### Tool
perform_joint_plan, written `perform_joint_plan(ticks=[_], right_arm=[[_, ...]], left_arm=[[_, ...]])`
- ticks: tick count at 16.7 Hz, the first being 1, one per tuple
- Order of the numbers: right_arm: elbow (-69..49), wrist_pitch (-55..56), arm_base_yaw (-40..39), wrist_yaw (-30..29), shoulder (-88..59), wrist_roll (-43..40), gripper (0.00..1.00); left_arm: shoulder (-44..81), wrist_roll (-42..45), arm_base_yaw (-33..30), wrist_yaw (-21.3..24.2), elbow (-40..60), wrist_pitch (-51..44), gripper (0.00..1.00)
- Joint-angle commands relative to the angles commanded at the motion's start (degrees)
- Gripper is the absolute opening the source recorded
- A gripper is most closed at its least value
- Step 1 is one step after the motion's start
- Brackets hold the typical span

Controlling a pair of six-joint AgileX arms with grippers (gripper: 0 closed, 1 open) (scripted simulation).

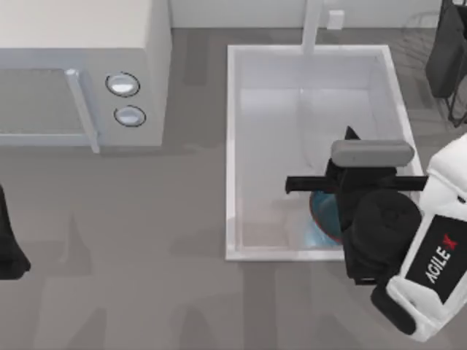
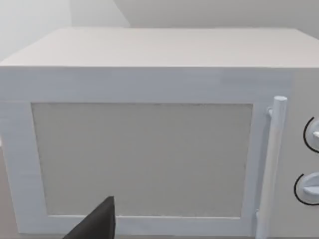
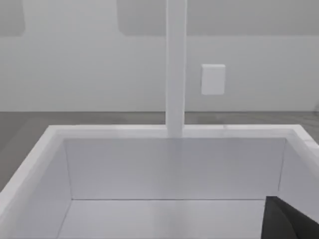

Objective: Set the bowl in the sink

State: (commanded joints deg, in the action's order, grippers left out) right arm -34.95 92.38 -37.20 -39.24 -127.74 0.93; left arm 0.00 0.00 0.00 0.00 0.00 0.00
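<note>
The bowl (image 1: 323, 211) sits low inside the sink (image 1: 232, 146), toward the basin's near right corner, and most of it is hidden beneath the right gripper (image 1: 343, 186) and its wrist. What shows is a blue-teal flank with a thin reddish rim and a pale reflection on the basin floor beside it. Whether it already rests on that floor or hangs just above it, I cannot tell. Nor can I tell whether the right gripper is clamped on the bowl's rim or spread apart, since the wrist housing covers the fingers from above. In the right wrist view, a dark fingertip (image 3: 291, 219) stands in front of the sink's white walls, with the faucet (image 3: 175, 64) rising from the far rim.

As a judgement, the bowl looks rigid and glazed: stiff, fairly light, smooth enough to slip, and liable to chip if dropped on the hard basin. Its shallow, curved wall gives little to pinch from the side, so the rim is the sensible hold, one finger inside and one outside, squeezed across the lip. A rim grasp at one edge lets the bowl tilt, so it should be lowered level and let go only once it is seated.

The left gripper (image 2: 94, 226) is parked near the bench's left edge, facing the microwave (image 2: 149, 134). I cannot tell how its fingers stand.
</note>
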Motion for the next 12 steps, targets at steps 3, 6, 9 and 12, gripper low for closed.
perform_joint_plan(ticks=[3,6,9,12], right_arm=[[0.08,0.03,0.0,0.0,-0.11,-0.02,0.0],[0.08,0.03,0.0,0.0,-0.11,-0.02,0.15],[0.08,0.03,0.0,0.0,-0.11,-0.02,0.38],[0.08,0.03,0.0,0.0,-0.11,-0.02,0.6]], left_arm=[[0.0,0.0,0.0,0.0,0.0,0.0,1.0],[0.0,0.0,0.0,0.0,0.0,0.0,1.0],[0.0,0.0,0.0,0.0,0.0,0.0,1.0],[0.0,0.0,0.0,0.0,0.0,0.0,1.0]])
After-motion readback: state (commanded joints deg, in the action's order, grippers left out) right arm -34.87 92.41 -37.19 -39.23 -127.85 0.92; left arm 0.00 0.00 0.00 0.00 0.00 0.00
